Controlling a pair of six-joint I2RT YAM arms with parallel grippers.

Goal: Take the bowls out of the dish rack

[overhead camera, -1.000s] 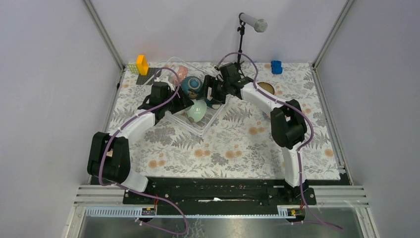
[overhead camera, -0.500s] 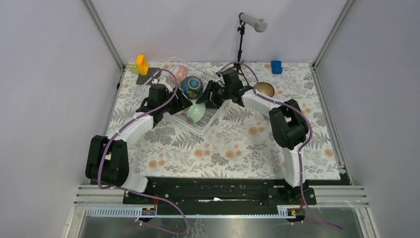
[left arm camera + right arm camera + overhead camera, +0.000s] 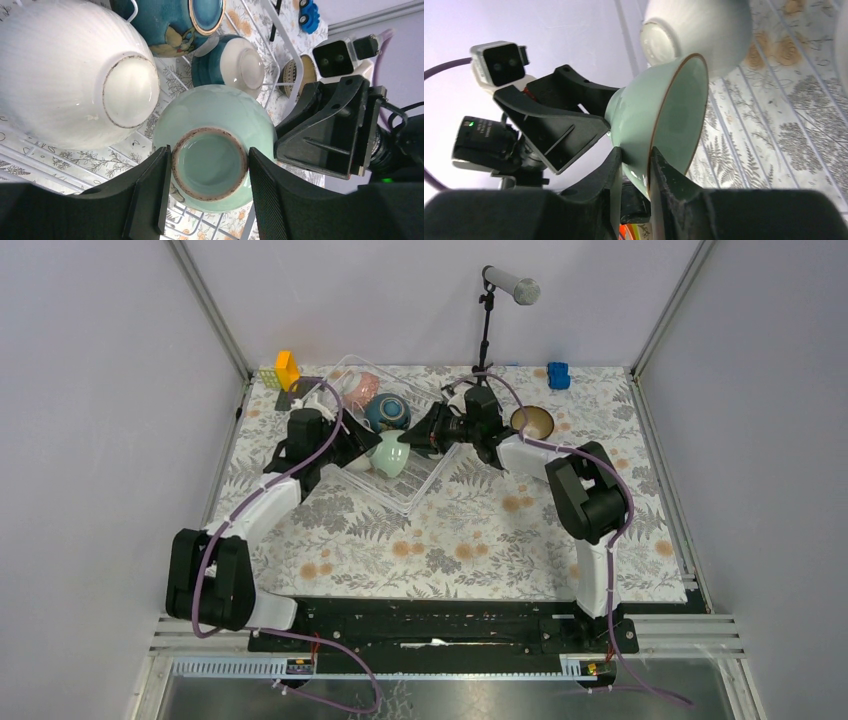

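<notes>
A pale green bowl (image 3: 210, 160) hangs on edge over the clear dish rack (image 3: 420, 487), and both grippers hold it. My left gripper (image 3: 209, 167) is shut on its foot ring, one finger on each side. From the opposite side, my right gripper (image 3: 636, 159) pinches its rim (image 3: 674, 110), one finger inside and one outside the wall. In the top view this bowl (image 3: 392, 453) sits between the two wrists. A white ribbed bowl (image 3: 65, 65), a blue bowl with a gold rim (image 3: 170, 25) and a dark teal bowl (image 3: 235, 62) stand in the rack.
A pink bowl (image 3: 358, 390) lies at the rack's far end. A brown bowl (image 3: 532, 422) sits on the floral cloth to the right of the rack. A yellow and orange block (image 3: 285, 370), a black mat (image 3: 298, 395), a blue toy (image 3: 558, 374) and a microphone stand (image 3: 487, 330) line the back edge.
My right gripper has moved in and closed on the green bowl's rim. The left arm has risen a little, and the bowl has moved slightly with it.
</notes>
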